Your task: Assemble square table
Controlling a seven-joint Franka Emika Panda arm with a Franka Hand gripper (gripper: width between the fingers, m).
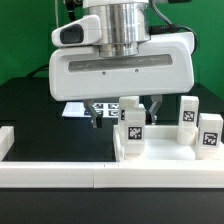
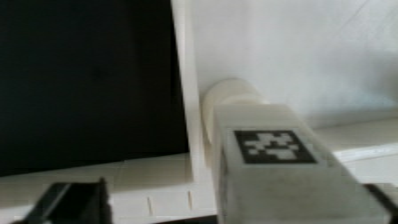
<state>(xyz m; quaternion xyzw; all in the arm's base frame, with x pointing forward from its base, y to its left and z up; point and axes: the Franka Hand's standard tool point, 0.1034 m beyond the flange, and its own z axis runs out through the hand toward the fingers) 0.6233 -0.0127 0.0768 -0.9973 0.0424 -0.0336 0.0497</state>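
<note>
Filling most of the exterior view: one Franka arm's white wrist housing with a metal cylinder on top, pointing straight down over the black table [image 1: 25,110]. Below it, one large flat white plastic square panel [image 1: 165,150], lying flat just behind the long low white border rail [image 1: 60,172] that runs across the front and up the exterior view's left side. Further back, under the housing, one thin flat white marker board [image 1: 85,109] with black-and-white tags, lying on the table.

Counted on the panel: four short white plastic legs with black-and-white square tags. One, the tagged front leg [image 1: 132,134], upright nearest the gripper; one smaller [image 1: 128,107] just behind it; one [image 1: 187,113] upright toward the exterior view's right; one [image 1: 209,133] at the far right edge of that view.

Lowered close over the panel, the two-finger gripper [image 1: 125,115], dark fingers [image 1: 155,108] hanging on either side of the two nearer legs. The jaws are open; no clear contact with either leg visible.

From the wrist view: a white leg [image 2: 267,150] close up, tag facing the camera, standing against the panel's rim [image 2: 285,40], black table beside, two dark fingertips [image 2: 71,200] low in the picture.
</note>
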